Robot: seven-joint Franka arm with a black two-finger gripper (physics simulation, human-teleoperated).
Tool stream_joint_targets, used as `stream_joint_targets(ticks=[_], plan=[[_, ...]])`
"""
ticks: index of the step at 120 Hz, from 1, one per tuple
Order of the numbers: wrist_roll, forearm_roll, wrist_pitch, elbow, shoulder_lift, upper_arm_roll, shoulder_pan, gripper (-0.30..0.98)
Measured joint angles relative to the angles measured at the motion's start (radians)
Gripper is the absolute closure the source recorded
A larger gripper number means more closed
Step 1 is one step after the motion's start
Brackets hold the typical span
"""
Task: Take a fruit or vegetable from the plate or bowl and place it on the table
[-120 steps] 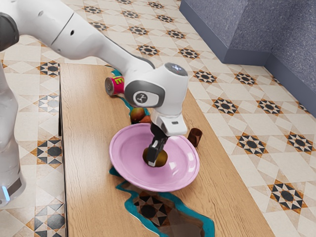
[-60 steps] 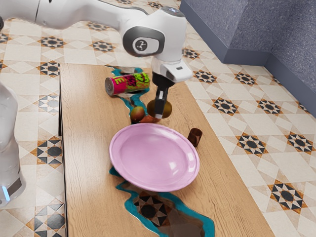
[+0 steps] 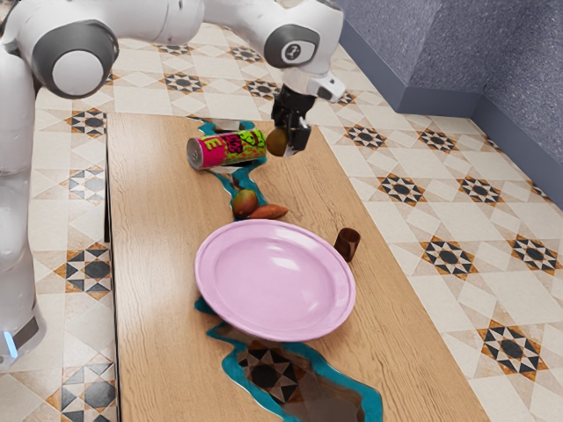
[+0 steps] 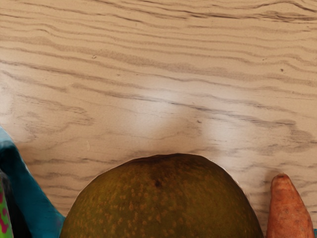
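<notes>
Patterned floor tiles (image 3: 449, 256) lie beside the wooden table (image 3: 158, 264); above it, the gripper (image 3: 293, 142) holds 1 speckled brown fruit (image 3: 277, 141).

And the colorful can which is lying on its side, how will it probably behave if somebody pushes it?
The can would probably roll if pushed against its long side, since its round wall is what it lies on. Pushed at its flat end, it would more likely slide. Its smooth, undented wall suggests a stiff but perhaps slippery thing.
</notes>
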Motion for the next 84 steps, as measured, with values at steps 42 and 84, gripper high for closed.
stream_joint_targets(ticks=[42,84], plan=[[-0.059,-0.039,0.03,0.005,0.056,0.003,0.027,0.12],[-0.087,-0.042,0.007,0.039,0.048,0.001,0.024,0.01]])
